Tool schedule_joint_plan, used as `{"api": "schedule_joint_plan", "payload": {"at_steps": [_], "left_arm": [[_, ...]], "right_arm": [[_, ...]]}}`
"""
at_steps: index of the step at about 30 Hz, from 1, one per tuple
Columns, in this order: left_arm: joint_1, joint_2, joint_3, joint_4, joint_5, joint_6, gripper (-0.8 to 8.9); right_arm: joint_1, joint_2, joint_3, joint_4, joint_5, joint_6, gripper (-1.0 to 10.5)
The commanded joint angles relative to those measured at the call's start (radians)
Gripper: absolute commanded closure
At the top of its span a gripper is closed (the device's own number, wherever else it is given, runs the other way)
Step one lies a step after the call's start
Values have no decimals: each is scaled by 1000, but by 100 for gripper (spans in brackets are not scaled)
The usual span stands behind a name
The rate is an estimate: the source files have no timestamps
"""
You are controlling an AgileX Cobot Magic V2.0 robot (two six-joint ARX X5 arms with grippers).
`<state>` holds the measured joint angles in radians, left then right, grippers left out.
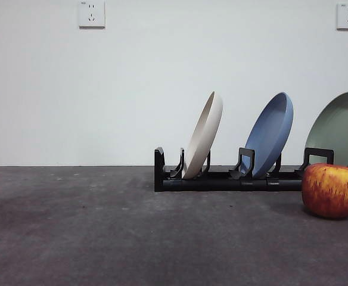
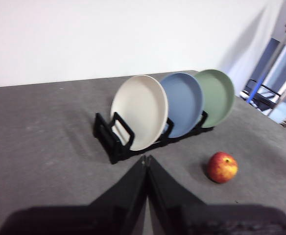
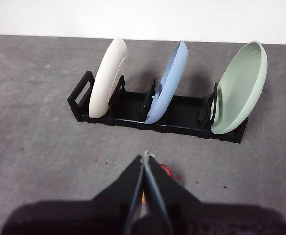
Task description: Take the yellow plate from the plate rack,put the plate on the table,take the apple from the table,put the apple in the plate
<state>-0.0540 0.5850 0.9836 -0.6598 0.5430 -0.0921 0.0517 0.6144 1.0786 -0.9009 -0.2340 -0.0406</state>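
The yellow plate, cream-coloured, stands on edge in the leftmost used slot of the black plate rack. It also shows in the left wrist view and the right wrist view. The apple sits on the table in front of the rack's right end; it also shows in the left wrist view. In the right wrist view the apple is mostly hidden behind the jaws. My left gripper is shut and empty, held above the table short of the rack. My right gripper is shut and empty, above the apple.
A blue plate and a sage-green plate stand in the rack to the right of the yellow one. A white wall with two sockets rises behind the table. Neither arm shows in the front view.
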Motion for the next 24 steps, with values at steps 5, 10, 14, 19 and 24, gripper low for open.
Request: {"api": "schedule_joint_plan", "payload": {"at_steps": [5,10,14,19,24], "left_arm": [[-13,7,1,-6,19,14,541],[-13,7,2,-6,19,8,207],[-13,7,2,-5,37,-7,207],[-13,9,2,-5,42,-8,207],[-22,18,2,-5,45,-8,207]], "right_arm": [[1,5,13,-11,-7,-15,838],[1,5,13,-13,-44,-11,385],[1,5,13,-13,-45,-12,309],[1,5,13,-19,-60,-12,309],[1,5,13,-19,-89,-12,309]]}}
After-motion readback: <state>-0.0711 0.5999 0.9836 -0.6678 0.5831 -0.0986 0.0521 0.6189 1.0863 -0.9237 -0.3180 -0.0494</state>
